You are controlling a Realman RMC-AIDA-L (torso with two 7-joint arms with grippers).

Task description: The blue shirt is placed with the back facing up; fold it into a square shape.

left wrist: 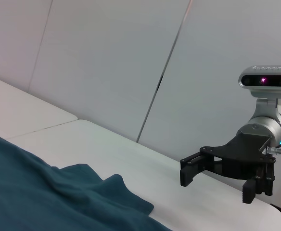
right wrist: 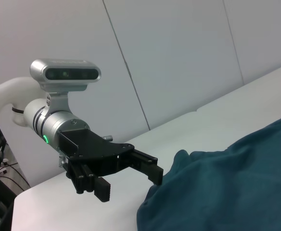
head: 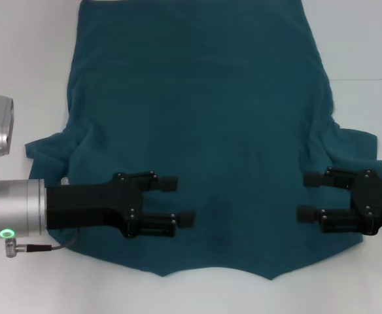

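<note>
While the blue shirt [head: 197, 131] lies spread flat on the white table [head: 27, 65], back up and not yet folded anywhere, both claws hang over its near end, so this looks like the very start of the job. The shirt dwarfs everything here: it runs away from the claws toward the far edge of the table, its sleeves poke out to either side, and the notched near edge sits just in front of them.

Left claw [head: 181, 201] is over the cloth on its own side, fingers spread apart, nothing between them. Right claw [head: 305, 196] mirrors it over the other side, beside the rumpled sleeve, fingers likewise apart and empty. From the side views each claw seems to float above the table rather than press on it.

My guess for the next move: both come down and pinch the fabric, a matched pair of grips, before any fold can begin.

No boxes, bins or trays anywhere, just shirt and table.
</note>
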